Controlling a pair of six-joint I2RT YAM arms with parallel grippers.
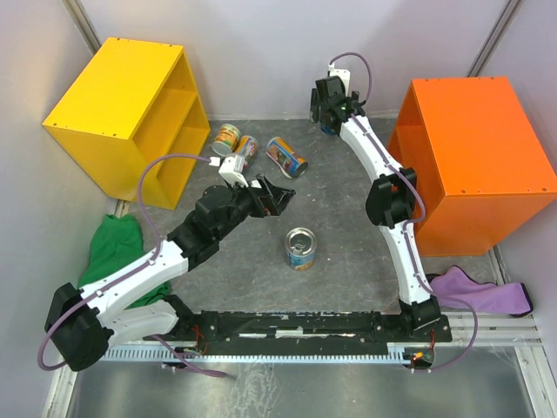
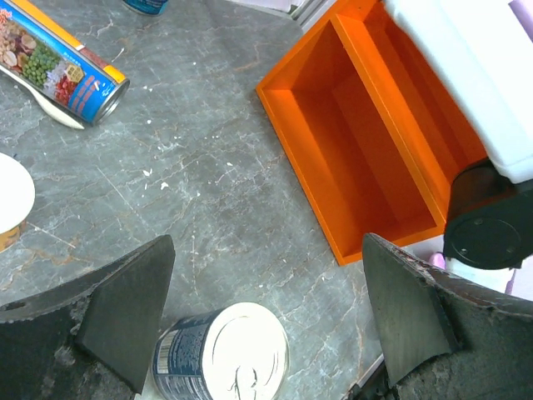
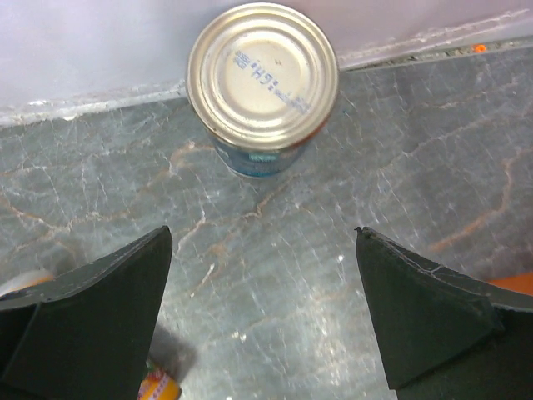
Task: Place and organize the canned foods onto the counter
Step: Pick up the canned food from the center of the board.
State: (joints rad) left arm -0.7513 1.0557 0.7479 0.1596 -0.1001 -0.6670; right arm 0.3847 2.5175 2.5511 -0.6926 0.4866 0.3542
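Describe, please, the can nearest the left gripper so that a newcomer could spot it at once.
Look at the grey table between the yellow cabinet and the orange counter. Near its middle, close beside the left gripper, stands a blue-labelled tin. Unlike the colourful cans back by the yellow cabinet, it stands alone, upright, silver top showing.

Bright, even, diffuse light; soft short shadows; faint sheen on the silver tin (image 3: 262,75).
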